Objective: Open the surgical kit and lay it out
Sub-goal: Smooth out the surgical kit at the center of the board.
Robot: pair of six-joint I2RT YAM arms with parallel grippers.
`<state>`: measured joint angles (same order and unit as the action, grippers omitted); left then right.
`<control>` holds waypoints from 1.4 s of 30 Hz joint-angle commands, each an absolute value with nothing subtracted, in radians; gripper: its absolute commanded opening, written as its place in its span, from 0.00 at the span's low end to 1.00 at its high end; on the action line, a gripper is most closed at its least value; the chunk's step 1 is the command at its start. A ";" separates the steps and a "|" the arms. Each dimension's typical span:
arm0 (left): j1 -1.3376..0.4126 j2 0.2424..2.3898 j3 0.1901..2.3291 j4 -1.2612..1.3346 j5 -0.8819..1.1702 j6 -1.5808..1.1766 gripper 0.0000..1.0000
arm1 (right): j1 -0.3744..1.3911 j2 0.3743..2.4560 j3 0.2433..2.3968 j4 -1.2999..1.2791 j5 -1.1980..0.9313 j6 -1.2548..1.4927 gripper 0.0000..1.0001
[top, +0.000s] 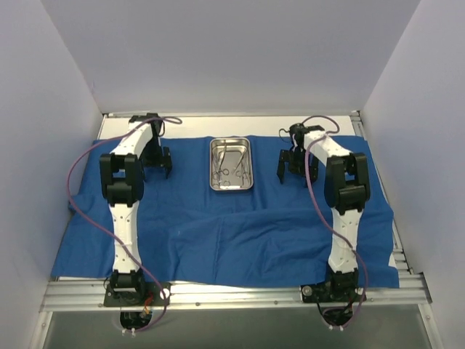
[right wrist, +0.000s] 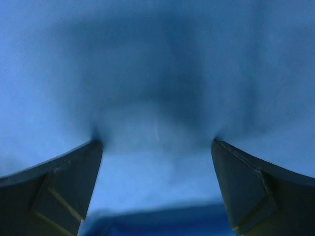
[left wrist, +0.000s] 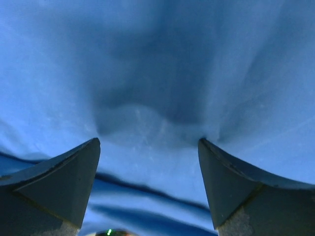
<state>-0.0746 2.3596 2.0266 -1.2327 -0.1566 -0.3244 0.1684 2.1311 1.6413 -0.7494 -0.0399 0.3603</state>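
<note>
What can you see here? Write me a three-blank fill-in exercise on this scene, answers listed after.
The spread-out cloth wrap is ____ in colour.
The silver instruments lie inside the steel ____.
The left gripper and right gripper both point down at the cloth with jaws ____.
Missing words: blue; tray; open.

Top external: fixed high behind the arm bases [top: 123,287], looking down across the whole bench [top: 218,125].
Left wrist: very near, facing the blue cloth [left wrist: 157,73].
Right wrist: likewise, very near.
Shared: blue cloth only.
</note>
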 commanded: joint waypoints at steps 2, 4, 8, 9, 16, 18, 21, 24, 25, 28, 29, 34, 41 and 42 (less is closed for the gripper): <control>-0.063 2.512 2.196 -1.316 -0.193 -0.288 0.88 | 0.147 2.239 1.660 -0.701 -0.003 0.345 1.00; -0.061 2.580 2.276 -1.330 -0.175 -0.285 0.87 | 0.137 2.308 1.710 -0.696 0.036 0.342 1.00; -0.041 2.640 2.384 -1.287 -0.126 -0.293 0.87 | 0.107 2.419 1.822 -0.698 0.041 0.321 1.00; -0.035 2.655 2.417 -1.281 -0.118 -0.291 0.86 | 0.104 2.468 1.854 -0.706 0.038 0.311 1.00; 0.044 2.782 2.623 -1.131 0.159 -0.256 0.82 | 0.091 2.660 2.213 -0.831 0.031 0.295 1.00; 0.063 2.812 2.695 -1.077 0.242 -0.262 0.82 | 0.084 2.672 2.284 -0.845 0.032 0.301 1.00; 0.066 2.803 2.721 -1.011 0.270 -0.284 0.82 | 0.086 2.608 2.304 -0.818 0.041 0.304 1.00; 0.040 2.601 2.621 -0.953 0.157 -0.288 0.87 | 0.095 2.504 2.304 -0.808 0.061 0.307 1.00; 0.034 2.539 2.565 -0.931 0.120 -0.291 0.89 | 0.100 2.478 2.303 -0.811 0.070 0.307 1.00; 0.029 2.349 2.374 -0.900 0.026 -0.313 0.95 | 0.124 2.379 2.240 -0.834 0.080 0.307 1.00; 0.029 2.320 2.341 -0.937 0.014 -0.317 0.95 | 0.133 2.355 2.211 -0.839 0.084 0.307 1.00; 0.011 2.189 2.112 -1.064 -0.043 -0.284 0.95 | 0.224 2.177 1.946 -0.821 0.115 0.285 1.00; -0.097 2.117 1.841 -1.092 -0.133 -0.320 0.95 | 0.281 2.052 1.672 -0.709 0.066 0.322 1.00; -0.100 2.126 1.833 -1.091 -0.129 -0.327 0.95 | 0.282 2.049 1.657 -0.703 0.066 0.328 1.00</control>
